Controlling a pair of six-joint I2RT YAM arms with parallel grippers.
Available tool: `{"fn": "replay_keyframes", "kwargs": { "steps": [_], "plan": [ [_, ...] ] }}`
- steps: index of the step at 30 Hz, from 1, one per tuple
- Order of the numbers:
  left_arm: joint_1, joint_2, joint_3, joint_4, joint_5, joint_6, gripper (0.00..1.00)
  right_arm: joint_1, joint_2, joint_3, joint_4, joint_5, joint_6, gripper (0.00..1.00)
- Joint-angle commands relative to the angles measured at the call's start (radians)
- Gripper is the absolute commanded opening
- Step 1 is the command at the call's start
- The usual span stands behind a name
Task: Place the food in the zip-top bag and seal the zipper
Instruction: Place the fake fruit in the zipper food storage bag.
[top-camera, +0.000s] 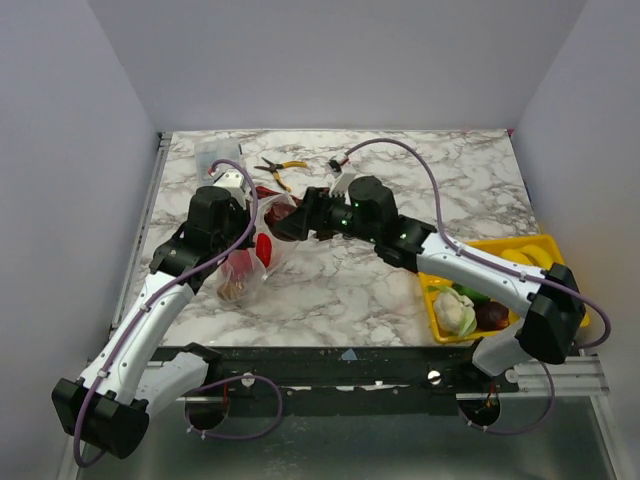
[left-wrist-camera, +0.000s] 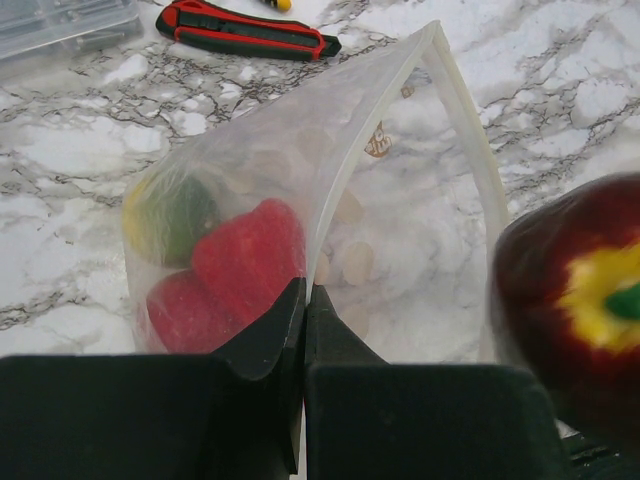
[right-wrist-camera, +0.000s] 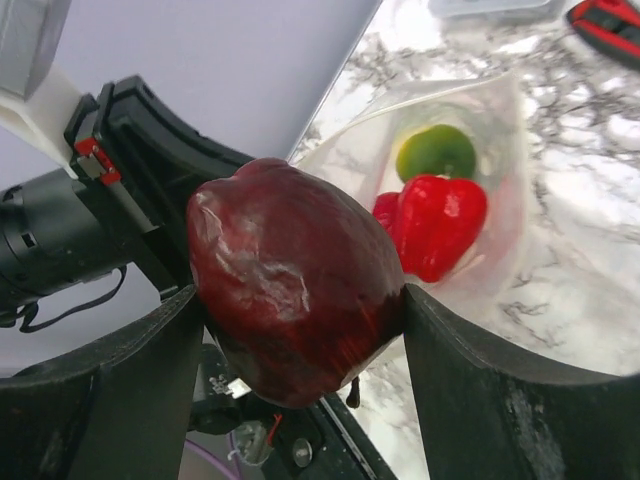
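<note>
The zip-top bag (left-wrist-camera: 300, 190) hangs with its mouth open, my left gripper (left-wrist-camera: 305, 290) shut on one side of the zipper (left-wrist-camera: 375, 110). Inside lie a red pepper (left-wrist-camera: 250, 255), another red piece (left-wrist-camera: 185, 310) and a green piece (left-wrist-camera: 180, 210). My right gripper (right-wrist-camera: 300, 300) is shut on a maroon apple (right-wrist-camera: 295, 275), held just beside the bag's mouth. The left wrist view shows this apple (left-wrist-camera: 580, 300) at the right. From above, the bag (top-camera: 245, 268) sits left of centre with the apple (top-camera: 281, 212) above it.
A yellow tray (top-camera: 540, 243) at the right holds a pale leafy piece (top-camera: 455, 312), a maroon piece (top-camera: 492, 316) and a green piece (top-camera: 470, 295). Yellow-handled pliers (top-camera: 280, 168), a red-black utility knife (left-wrist-camera: 245, 30) and a clear box (left-wrist-camera: 60, 20) lie behind the bag.
</note>
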Motion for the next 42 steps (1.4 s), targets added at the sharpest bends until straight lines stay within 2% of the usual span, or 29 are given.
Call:
{"fn": "replay_keyframes", "kwargs": {
  "steps": [1,7,11,15,22,35,39,42],
  "plan": [
    [0.008,-0.021,0.002,0.002,-0.004,-0.002,0.0,0.062,0.069,0.051,0.047,-0.011,-0.005,0.29],
    [0.007,-0.032,0.001,0.003,-0.007,-0.003,0.0,0.097,0.119,0.042,0.021,0.04,-0.004,0.44],
    [0.007,-0.036,0.0,0.005,-0.008,-0.004,0.0,0.097,0.119,0.021,0.024,0.054,-0.007,0.67],
    [0.007,-0.037,0.0,0.006,-0.008,-0.004,0.0,0.098,0.128,0.036,0.012,0.044,-0.017,0.81],
    [0.007,-0.04,0.0,0.005,-0.01,-0.004,0.0,0.103,0.143,0.052,0.005,0.021,-0.021,0.87],
    [0.007,-0.041,-0.001,0.006,-0.012,-0.004,0.0,0.104,0.077,0.04,-0.032,0.11,-0.062,0.88],
    [0.007,-0.041,-0.001,0.006,-0.01,-0.004,0.0,0.103,0.054,0.041,-0.1,0.179,-0.063,0.87],
    [0.007,-0.039,0.0,0.007,-0.008,-0.004,0.0,0.103,0.045,0.035,-0.128,0.266,-0.038,0.83]
  ]
}}
